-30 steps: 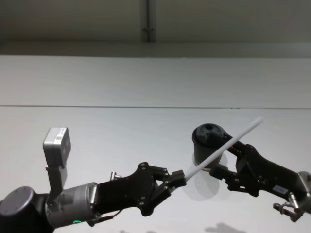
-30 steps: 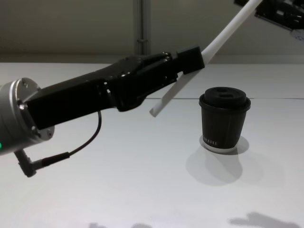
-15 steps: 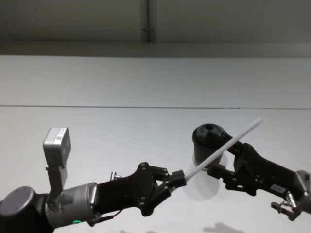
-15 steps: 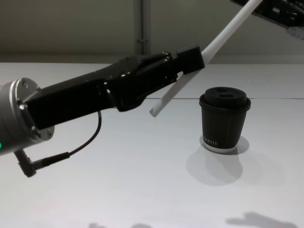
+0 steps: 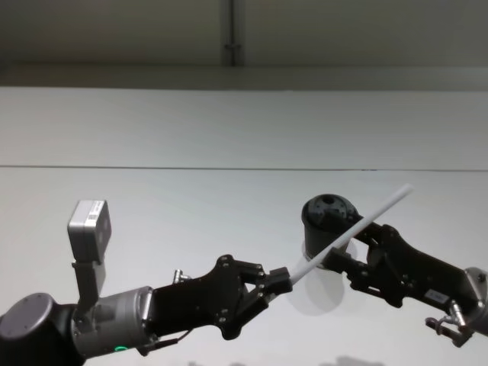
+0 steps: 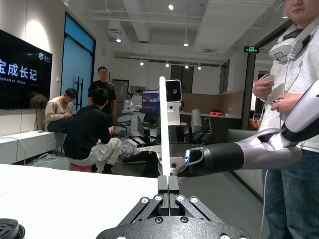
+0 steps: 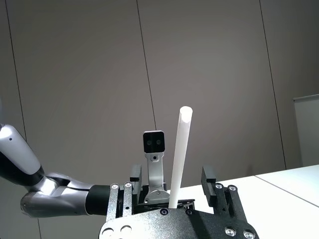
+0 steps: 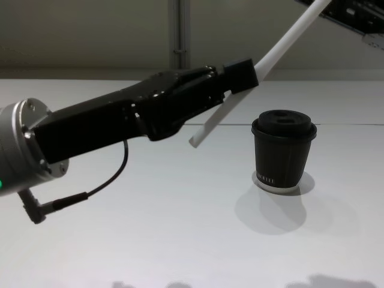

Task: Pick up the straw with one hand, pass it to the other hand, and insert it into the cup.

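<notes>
Left hand [image 5: 280,279] is clamped on the lower part of the straw [image 5: 385,203], which we hold slanted in the air over the cup [image 8: 283,153]. Right hand [image 5: 348,246] has its fingers spread either side of the straw, not gripping. We judge pickup done, handover underway, insertion left. Cup stands right of the bench's [image 8: 150,228] middle; a grey wall [image 5: 114,30] rises beyond its far edge.

Head view: cup [image 5: 326,213] base partly hidden behind right claw [image 5: 349,245] and straw [image 5: 381,206]. Chest view: straw's far end, beyond left claw [image 8: 242,74], cut off by top edge. Lettering on cup too small to read.
</notes>
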Action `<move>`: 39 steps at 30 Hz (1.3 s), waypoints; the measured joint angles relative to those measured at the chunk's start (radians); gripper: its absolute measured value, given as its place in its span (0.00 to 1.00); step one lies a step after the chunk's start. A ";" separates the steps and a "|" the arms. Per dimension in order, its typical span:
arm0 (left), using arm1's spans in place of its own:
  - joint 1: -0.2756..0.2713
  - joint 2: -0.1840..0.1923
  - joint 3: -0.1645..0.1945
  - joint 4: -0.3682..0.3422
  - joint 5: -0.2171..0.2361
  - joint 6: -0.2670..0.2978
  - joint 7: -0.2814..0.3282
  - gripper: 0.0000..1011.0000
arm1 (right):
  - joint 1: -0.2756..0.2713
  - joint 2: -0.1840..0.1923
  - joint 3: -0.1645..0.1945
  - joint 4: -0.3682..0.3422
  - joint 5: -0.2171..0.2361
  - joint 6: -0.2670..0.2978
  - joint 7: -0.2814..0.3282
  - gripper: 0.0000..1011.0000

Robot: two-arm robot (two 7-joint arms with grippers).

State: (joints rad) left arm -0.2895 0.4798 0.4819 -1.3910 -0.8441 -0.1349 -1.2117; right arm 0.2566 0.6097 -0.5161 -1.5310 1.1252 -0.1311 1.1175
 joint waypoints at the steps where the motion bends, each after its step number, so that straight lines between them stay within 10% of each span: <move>1: 0.000 0.000 0.000 0.000 0.000 0.000 0.000 0.00 | 0.000 0.000 0.000 0.000 0.000 0.000 0.000 0.76; 23: 0.000 0.000 0.000 0.000 0.000 0.000 0.000 0.00 | -0.001 0.000 0.001 0.000 0.000 0.001 0.000 0.09; 39: 0.000 0.000 0.000 0.000 0.000 0.000 0.000 0.00 | -0.001 0.000 0.001 0.000 0.000 0.001 0.000 0.01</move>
State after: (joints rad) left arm -0.2895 0.4798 0.4820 -1.3910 -0.8441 -0.1350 -1.2118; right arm 0.2558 0.6098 -0.5152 -1.5310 1.1252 -0.1297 1.1176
